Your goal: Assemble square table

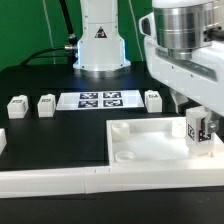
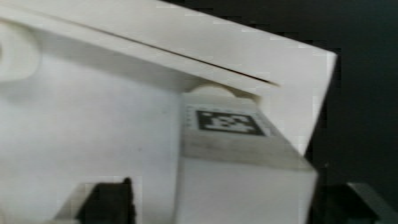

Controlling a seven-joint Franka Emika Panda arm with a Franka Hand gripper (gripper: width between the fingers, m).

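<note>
The work is at the step of fitting a leg. The square top [image 1: 150,142] lies flat on the black table, in front of the robot base and toward the exterior view's right. Its round corner sockets face up. One leg post [image 1: 193,128] stands upright on the top, near the corner at the exterior view's right, with its tag turned to the camera. Whether it sits fully in a socket cannot be told, because its depth is hard to judge from this angle.

The gripper [image 1: 198,133] hangs directly over this post. In the wrist view the fingers [image 2: 111,203] stand wide on both sides of the post, and a clear gap shows between one finger and the post's side. So they seem to hold nothing and only bracket it.

Three loose leg posts [image 1: 46,103] wait behind the top, two at the exterior view's left of the marker board [image 1: 98,99] and one at its right. The L-shaped rail [image 1: 60,180] lies along the front.

As a judgement, the task is early: at most one leg is in place. The next move probably calls either for a new grip and a turn to screw this post tight, or for a straight lift away. In either case the post must not be knocked over.
</note>
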